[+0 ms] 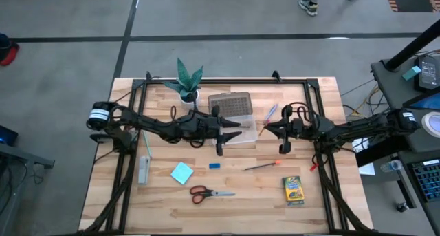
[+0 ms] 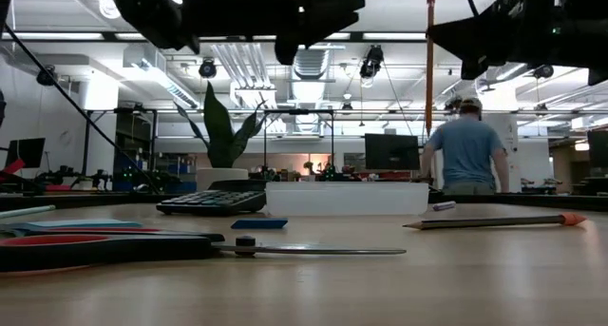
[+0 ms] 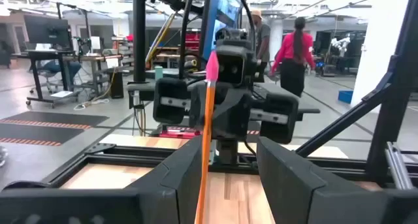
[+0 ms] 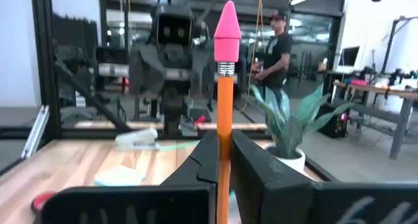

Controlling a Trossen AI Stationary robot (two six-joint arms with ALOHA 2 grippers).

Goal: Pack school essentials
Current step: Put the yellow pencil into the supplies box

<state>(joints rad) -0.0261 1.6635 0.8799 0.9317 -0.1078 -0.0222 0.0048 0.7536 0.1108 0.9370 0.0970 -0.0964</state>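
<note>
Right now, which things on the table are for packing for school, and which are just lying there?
For school: scissors, note pad, eraser, crayon box, pencil on the table, upright pencil in the shut right gripper.

Just lying about: plant. Clear box with grey lid is for packing the school things into. Left gripper waits open, over the box.

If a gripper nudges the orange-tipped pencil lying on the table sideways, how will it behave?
The pencil is long, thin and lies flat on the smooth wooden table, so it would probably roll or swivel rather than slide straight. It looks stiff and light, so it should lift without bending.
</note>
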